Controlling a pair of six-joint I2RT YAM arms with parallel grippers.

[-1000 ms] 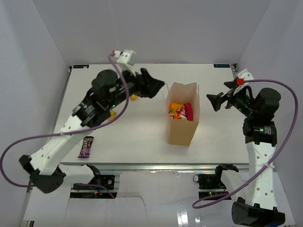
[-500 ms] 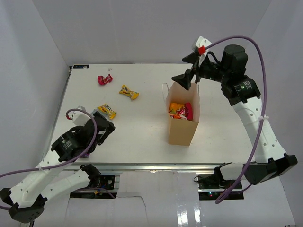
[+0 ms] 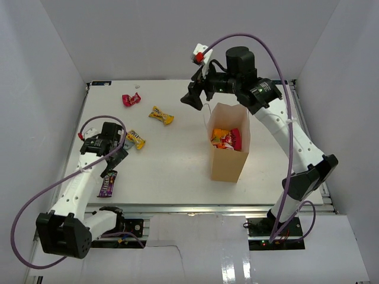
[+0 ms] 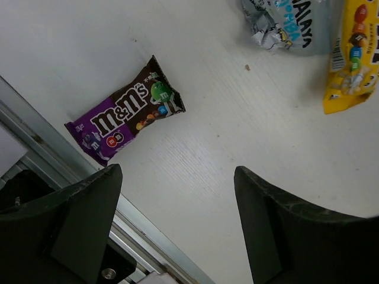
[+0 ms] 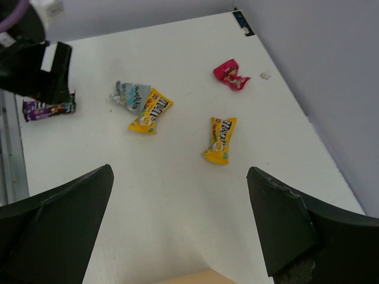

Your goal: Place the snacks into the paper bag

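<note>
My left tool (image 4: 177, 231) was wide open and held nothing. Its two dark fingers (image 4: 77, 219) sat at the bottom of the left wrist view, with bare tabletop (image 4: 207, 154) between them.

The purple packet (image 4: 125, 111) lay flat, up and to the left of that gap, not touching the fingers. It lay slanted, with its lower end close to the metal rail (image 4: 41, 139) at the tabletop's edge. I judged this was the packet to pick up.

To do it well, I thought I should slide the tool up and left until the packet sat in the middle of the gap. Then I should turn the wrist so the fingers crossed its short side, go straight down and pinch gently, since foil like that can slip. I also wanted to keep the fingers off the rail.

A silver packet (image 4: 290, 23) and a yellow packet (image 4: 355, 53) lay side by side at the top right, well apart from the purple one.

My right tool (image 5: 177, 236) was wide open and empty too, up above the tabletop. The paper bag (image 3: 230, 155) stood upright, right of the middle in the top view, with its mouth open and some packets inside.
</note>
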